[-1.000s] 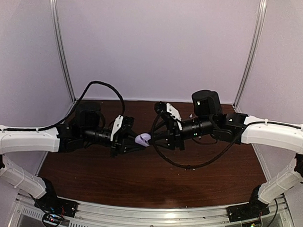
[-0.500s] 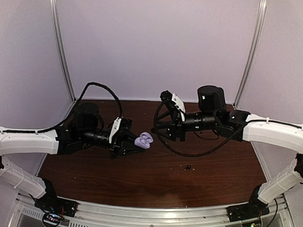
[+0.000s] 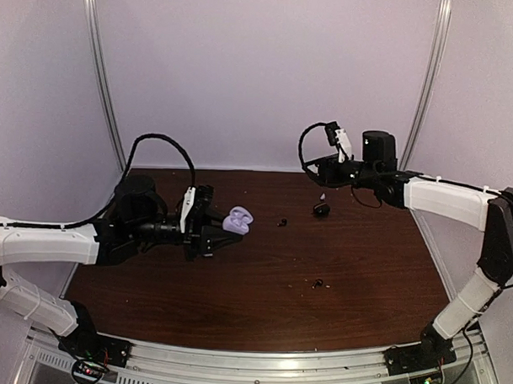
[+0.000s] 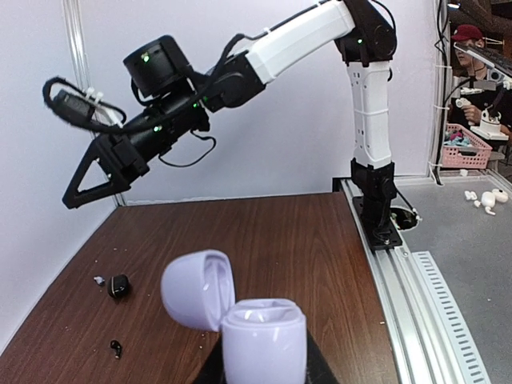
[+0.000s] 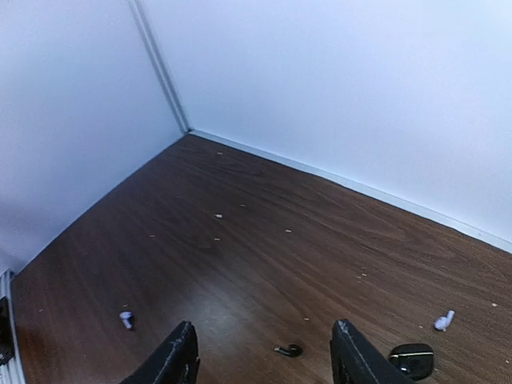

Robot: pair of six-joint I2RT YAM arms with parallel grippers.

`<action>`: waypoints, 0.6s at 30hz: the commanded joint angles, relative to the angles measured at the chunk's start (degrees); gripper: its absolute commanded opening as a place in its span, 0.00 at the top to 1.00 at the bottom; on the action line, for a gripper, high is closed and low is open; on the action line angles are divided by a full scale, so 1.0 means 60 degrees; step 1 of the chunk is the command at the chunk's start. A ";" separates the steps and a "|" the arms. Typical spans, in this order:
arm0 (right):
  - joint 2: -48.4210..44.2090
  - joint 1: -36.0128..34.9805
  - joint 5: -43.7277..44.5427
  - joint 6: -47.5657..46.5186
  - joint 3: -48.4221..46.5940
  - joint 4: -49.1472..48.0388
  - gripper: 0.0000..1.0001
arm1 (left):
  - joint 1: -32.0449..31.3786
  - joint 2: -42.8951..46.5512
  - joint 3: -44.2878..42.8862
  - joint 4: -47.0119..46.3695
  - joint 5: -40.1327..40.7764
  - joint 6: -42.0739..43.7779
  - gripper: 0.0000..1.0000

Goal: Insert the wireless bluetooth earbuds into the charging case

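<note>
Now fetching a bud: the left gripper (image 3: 220, 231) is clenching the lilac charging case (image 4: 260, 336), while the right gripper (image 5: 264, 356) is hanging released and empty.
The case is sitting lid-open at the tips of the left jaws, its wells seemingly vacant, though the angle is too shallow to be sure. A small black earbud (image 5: 288, 350) is lying on the table (image 5: 240, 240) below and between the right jaws, and a pale earbud (image 5: 444, 321) is lying beyond their right-hand finger. The next move is probably calling for the right jaws to drop over one bud, pinch it and carry it to a well.
</note>
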State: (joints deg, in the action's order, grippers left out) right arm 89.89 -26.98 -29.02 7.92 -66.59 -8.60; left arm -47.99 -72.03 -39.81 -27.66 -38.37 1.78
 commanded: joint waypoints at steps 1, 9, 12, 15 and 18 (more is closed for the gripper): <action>0.1620 0.0657 0.1773 0.0029 -0.1228 0.0736 0.43 | 0.0091 0.0295 0.0029 -0.0728 0.0296 -0.0268 1.00; 0.3898 0.1371 0.3407 -0.0260 -0.2806 0.1921 0.43 | 0.0121 0.0368 0.0114 -0.0701 0.0538 -0.0268 1.00; 0.4643 0.1431 0.3819 -0.0344 -0.3445 0.2284 0.43 | 0.0117 0.0341 0.0095 -0.0633 0.0567 -0.0275 1.00; 0.5337 0.1436 0.4195 -0.0474 -0.4230 0.2739 0.44 | 0.0117 0.0344 0.0113 -0.0583 0.0589 -0.0253 1.00; 0.5875 0.1435 0.4439 -0.0589 -0.4759 0.3039 0.44 | 0.0118 0.0387 0.0142 -0.0536 0.0646 -0.0242 1.00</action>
State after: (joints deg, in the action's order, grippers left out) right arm 122.43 -18.46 -7.09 5.85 -90.56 5.93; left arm -47.66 -70.74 -39.68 -28.86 -35.48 0.71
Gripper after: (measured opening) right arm 0.561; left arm 0.214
